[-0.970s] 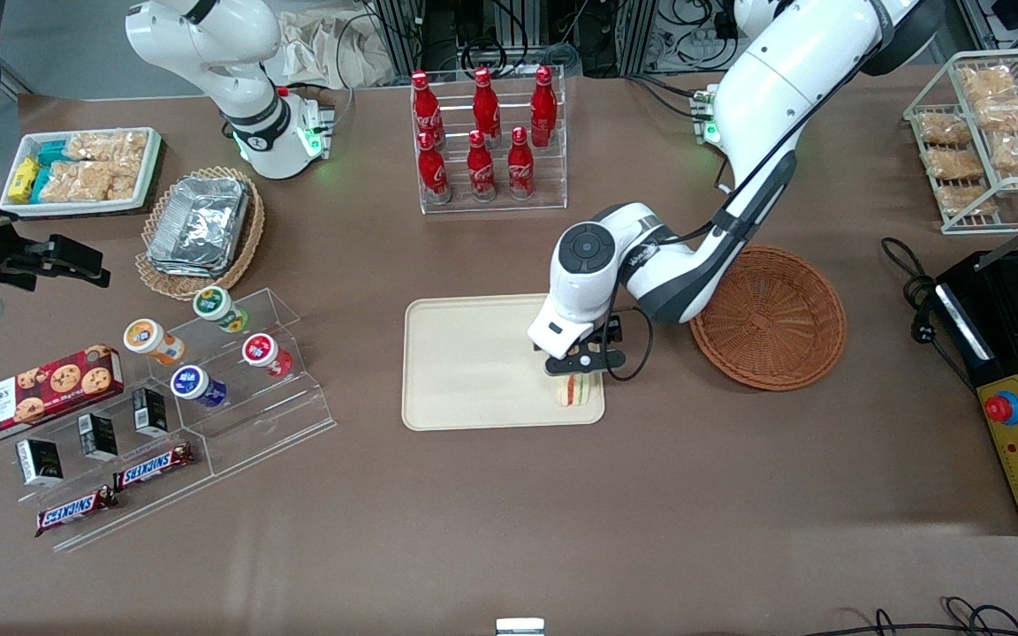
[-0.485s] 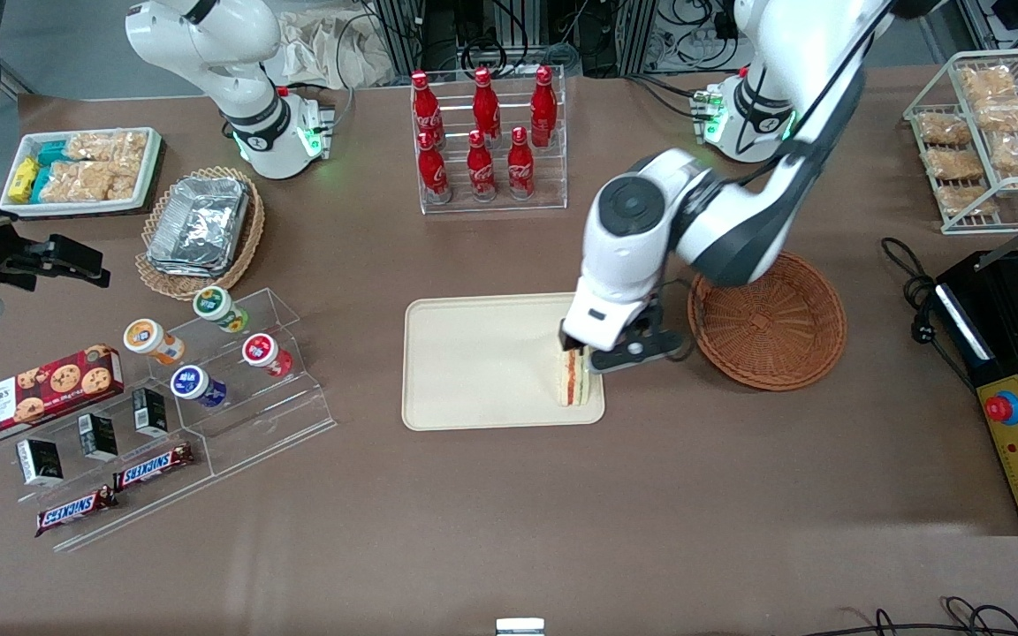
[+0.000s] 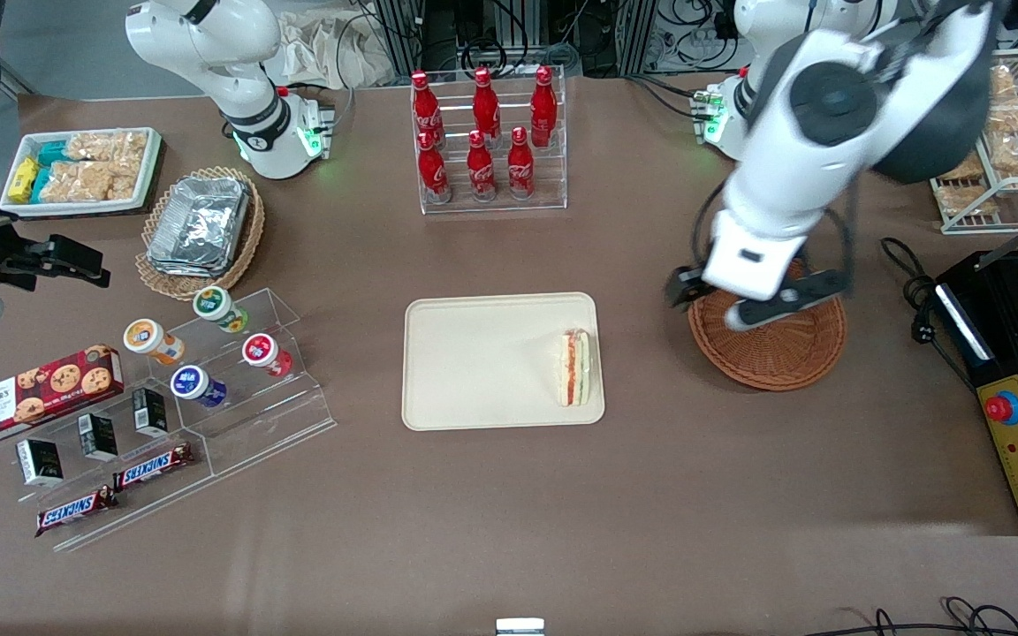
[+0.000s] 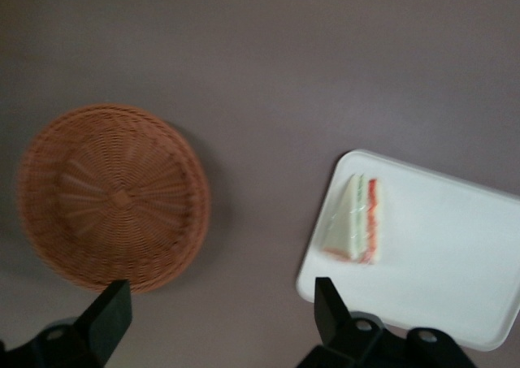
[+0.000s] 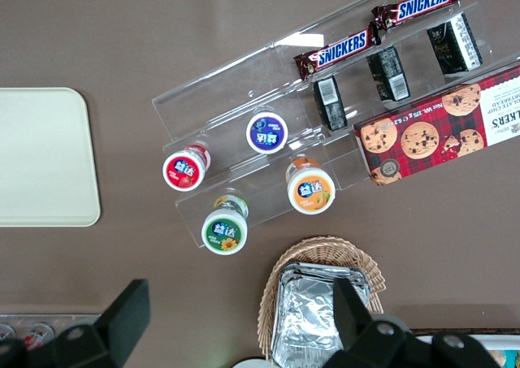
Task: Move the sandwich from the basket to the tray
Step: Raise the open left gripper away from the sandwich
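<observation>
The sandwich (image 3: 576,368) lies on the cream tray (image 3: 474,362), near the tray's edge toward the working arm's end; it also shows in the left wrist view (image 4: 356,219) on the tray (image 4: 455,254). The reddish-brown basket (image 3: 778,349) is empty and also shows in the left wrist view (image 4: 110,193). My left gripper (image 3: 743,305) is open and empty, raised high above the basket's rim nearest the tray. In the left wrist view the gripper (image 4: 219,315) hangs over bare table between basket and tray.
A rack of red cola bottles (image 3: 484,141) stands farther from the front camera than the tray. A black machine with a yellow control panel (image 3: 1017,353) sits at the working arm's end. A clear stand with cups and snack bars (image 3: 200,389) lies toward the parked arm's end.
My left gripper let go of the sandwich on the tray, rose and moved away toward the basket. The sandwich stays on the tray.
</observation>
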Motion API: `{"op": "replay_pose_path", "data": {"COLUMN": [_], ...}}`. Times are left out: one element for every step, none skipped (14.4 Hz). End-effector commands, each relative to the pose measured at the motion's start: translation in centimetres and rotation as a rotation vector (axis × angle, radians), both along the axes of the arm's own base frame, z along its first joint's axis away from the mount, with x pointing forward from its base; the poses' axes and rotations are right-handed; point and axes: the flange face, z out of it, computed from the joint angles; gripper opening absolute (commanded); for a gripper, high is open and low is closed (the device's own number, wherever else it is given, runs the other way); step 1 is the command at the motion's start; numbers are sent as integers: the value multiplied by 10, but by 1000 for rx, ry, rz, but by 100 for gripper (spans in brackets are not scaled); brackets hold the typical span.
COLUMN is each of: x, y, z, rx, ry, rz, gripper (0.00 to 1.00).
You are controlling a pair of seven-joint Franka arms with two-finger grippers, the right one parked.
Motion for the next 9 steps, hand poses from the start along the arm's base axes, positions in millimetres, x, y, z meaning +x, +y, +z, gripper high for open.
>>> {"op": "replay_pose_path", "data": {"x": [-26,-31,-32,-33,-33,-29,-18,-14,-12], "y": [60,80,105,123,139,150,153,155,156], "z": [29,38,43,45,51,58,66,70,71], "rx": [-15,-16,-22,-29,-37,-39,-21,-16,-23], "ry": [44,44,60,84,91,82,72,66,62], "rz": [-146,-212,-278,-336,-369,-374,-374,-373,-370], "gripper": [100,100,100,100,100,100,100,100,100]}}
